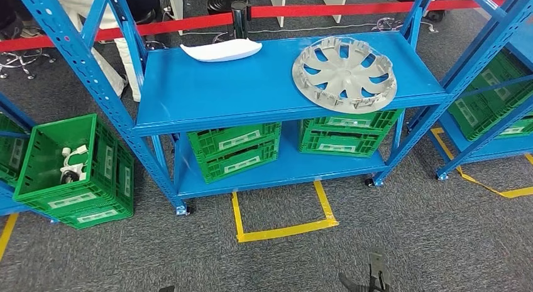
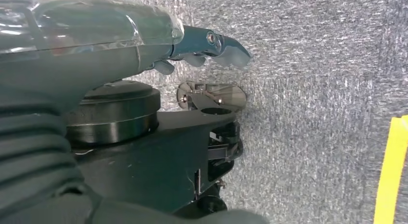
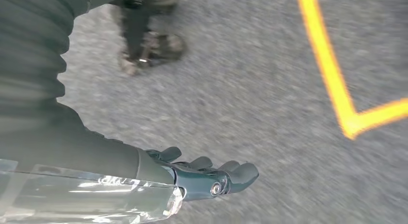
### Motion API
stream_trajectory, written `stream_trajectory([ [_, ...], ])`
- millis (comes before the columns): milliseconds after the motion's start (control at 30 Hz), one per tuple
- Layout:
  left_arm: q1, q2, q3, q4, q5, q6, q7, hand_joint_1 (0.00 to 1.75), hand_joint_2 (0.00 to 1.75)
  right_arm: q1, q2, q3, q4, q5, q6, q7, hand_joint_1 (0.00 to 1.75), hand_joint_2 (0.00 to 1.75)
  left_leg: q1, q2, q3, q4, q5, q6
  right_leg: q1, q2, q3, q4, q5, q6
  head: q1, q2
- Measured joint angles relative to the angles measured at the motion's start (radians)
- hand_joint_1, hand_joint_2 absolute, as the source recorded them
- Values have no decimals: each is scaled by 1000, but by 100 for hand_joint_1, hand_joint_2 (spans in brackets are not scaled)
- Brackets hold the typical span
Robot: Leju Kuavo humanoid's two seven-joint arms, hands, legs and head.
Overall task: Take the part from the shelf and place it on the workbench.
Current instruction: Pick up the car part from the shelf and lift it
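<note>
Shelving is facing the robot in the head view: a blue shelf is carrying the part, a silver-grey wheel cover with radial spokes and clips around its rim, lying flat on the top deck toward the right end and overhanging the front edge a little. A white tray-like piece is sitting near the back, well apart from it. Green crates are resting on the lower deck. Nothing looks done yet; reaching, lifting and carrying to the desk are all left.

Left wrist view: the left hand is hanging over grey carpet, fingers loosely extended, holding nothing.

Right wrist view: the right hand is hanging likewise near yellow floor tape, fingers relaxed and apart, carrying nothing.
</note>
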Motion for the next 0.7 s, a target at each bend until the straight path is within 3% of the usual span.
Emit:
stream_trajectory([
  [700,-22,1,-117,31,100,20,-15,0,0,22,-177,-53,-701,157,-167,30,0,175,0,4,1,0,0,0,0,1,0,0,1,2,-1,0],
])
